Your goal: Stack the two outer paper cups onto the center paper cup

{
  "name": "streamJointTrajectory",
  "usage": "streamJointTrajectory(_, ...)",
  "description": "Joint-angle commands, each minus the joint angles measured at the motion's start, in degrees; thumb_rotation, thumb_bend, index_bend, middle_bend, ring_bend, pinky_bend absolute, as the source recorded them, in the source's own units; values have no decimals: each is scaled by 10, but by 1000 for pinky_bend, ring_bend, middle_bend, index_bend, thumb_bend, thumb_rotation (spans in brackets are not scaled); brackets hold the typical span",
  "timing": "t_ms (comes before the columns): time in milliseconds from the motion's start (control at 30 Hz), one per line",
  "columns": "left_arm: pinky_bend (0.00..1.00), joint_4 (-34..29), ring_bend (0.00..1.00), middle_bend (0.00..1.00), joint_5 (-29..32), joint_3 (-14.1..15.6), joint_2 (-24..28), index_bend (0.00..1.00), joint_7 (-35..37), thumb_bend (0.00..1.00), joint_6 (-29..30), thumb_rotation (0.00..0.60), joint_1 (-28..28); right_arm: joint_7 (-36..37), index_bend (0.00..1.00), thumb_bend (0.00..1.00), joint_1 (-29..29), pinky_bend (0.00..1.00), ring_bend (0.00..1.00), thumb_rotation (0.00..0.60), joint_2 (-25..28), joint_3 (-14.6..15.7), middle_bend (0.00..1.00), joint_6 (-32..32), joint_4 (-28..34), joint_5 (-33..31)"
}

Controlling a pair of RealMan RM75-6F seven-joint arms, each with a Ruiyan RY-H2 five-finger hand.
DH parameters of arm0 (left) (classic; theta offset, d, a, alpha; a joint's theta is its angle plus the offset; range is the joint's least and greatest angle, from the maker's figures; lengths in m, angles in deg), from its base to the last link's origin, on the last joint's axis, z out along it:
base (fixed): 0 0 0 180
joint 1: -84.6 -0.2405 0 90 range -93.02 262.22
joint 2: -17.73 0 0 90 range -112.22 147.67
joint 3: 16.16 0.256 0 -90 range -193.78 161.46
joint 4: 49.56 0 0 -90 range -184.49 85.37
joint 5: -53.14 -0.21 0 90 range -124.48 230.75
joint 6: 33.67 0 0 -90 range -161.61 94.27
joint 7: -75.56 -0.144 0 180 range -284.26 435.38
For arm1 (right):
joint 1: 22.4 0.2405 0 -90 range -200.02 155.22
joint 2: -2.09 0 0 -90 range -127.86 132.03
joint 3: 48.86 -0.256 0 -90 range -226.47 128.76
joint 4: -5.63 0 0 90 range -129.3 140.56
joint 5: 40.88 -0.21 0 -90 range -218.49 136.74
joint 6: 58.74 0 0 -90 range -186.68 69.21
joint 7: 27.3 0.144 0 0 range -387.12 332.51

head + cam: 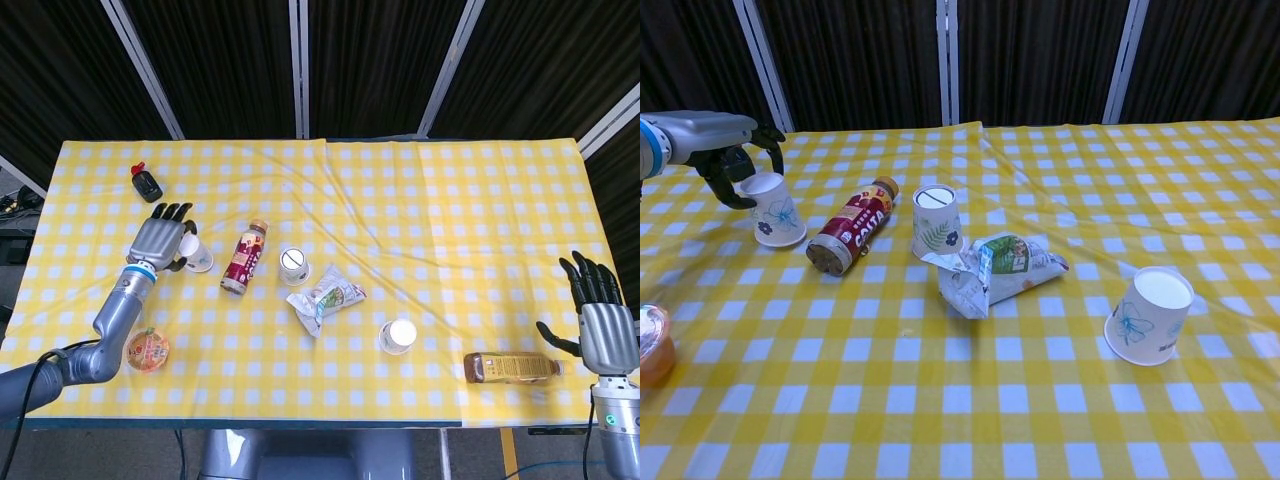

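Note:
Three white paper cups with blue and green prints stand on the yellow checked cloth. The left cup [198, 256] [777, 210] leans slightly, and my left hand [160, 240] [715, 135] is right at it, curved fingers hooked over its rim from the left. I cannot tell whether the fingers grip it. The center cup [294, 265] [937, 222] is upright, and the right cup [399, 336] [1150, 315] stands apart near the front. At the table's right edge, my right hand [605, 330] hangs with fingers spread and nothing in it. The chest view does not show it.
A Costa coffee bottle [245, 257] [852, 226] lies between the left and center cups. A crumpled snack packet [325, 296] [995, 268] touches the center cup's front. A tea bottle [512, 368] lies by my right hand. An orange tub [147, 349] and a small black bottle [146, 182] sit at the left.

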Motion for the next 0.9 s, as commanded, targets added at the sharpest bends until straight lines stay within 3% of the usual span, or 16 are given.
streamJointTrajectory(33, 0, -15, 0, 0, -14, 0, 13, 397, 14, 413, 10, 600, -3, 1, 45, 82, 0, 0, 0, 600, 1, -1, 0, -1, 1, -1)
streamJointTrajectory(467, 0, -193, 0, 0, -107, -37, 93, 393, 35, 411, 101, 600, 1, 14, 45, 82, -4, 0, 0, 600, 10, -7, 0, -6, 8, -7)
streamJointTrajectory(667, 0, -228, 0, 0, -113, -48, 74, 384, 15, 411, 117, 600, 24, 22, 45, 82, -6, 0, 0, 600, 16, -8, 0, -6, 13, -9)
streamJointTrajectory(900, 0, -206, 0, 0, -68, -40, 20, 388, -39, 411, 106, 600, 66, 30, 45, 82, -8, 0, 0, 600, 21, -8, 0, -7, 16, -10)
